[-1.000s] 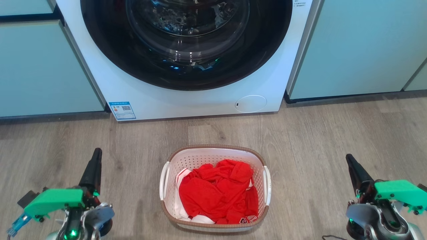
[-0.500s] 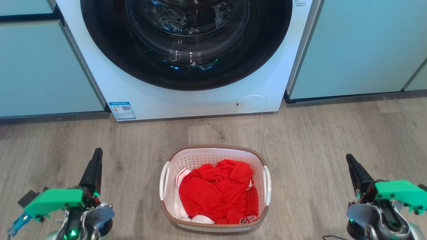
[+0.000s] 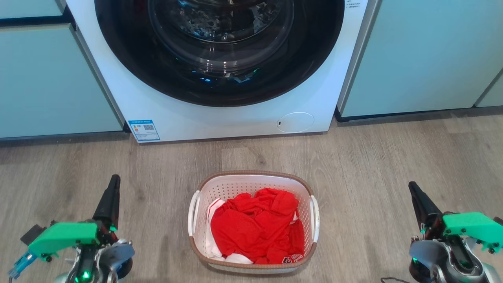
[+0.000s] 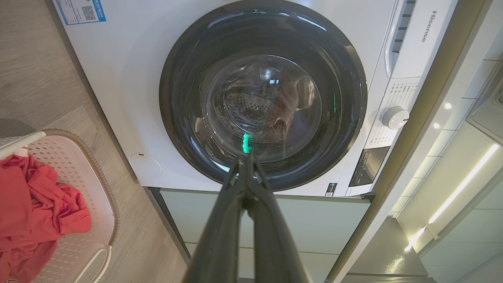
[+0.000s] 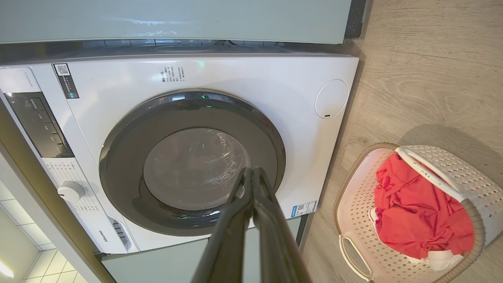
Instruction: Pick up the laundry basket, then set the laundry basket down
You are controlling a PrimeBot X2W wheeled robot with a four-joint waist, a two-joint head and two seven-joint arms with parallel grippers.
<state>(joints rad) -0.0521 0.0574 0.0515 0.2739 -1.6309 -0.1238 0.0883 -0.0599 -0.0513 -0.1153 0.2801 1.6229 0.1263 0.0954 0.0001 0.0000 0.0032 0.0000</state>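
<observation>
Since 1 second ago almost nothing is seen changed, so a coming lift or a finished set-down is fitted alike; the left gripper (image 3: 114,181) is held pinched together, empty; the laundry basket (image 3: 243,187) is stood on the wood-look floor (image 3: 373,165), well apart from both; the right gripper (image 3: 412,186) is likewise closed on nothing; a washing machine (image 3: 177,118) is flanked by pale cabinets (image 3: 47,78).

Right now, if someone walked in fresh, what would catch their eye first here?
Probably the heap of bright red clothes in the white laundry basket on the wooden floor. Behind it looms the big dark round door of the washing machine. The left gripper and right gripper flank the basket, fingers shut, touching nothing.
</observation>
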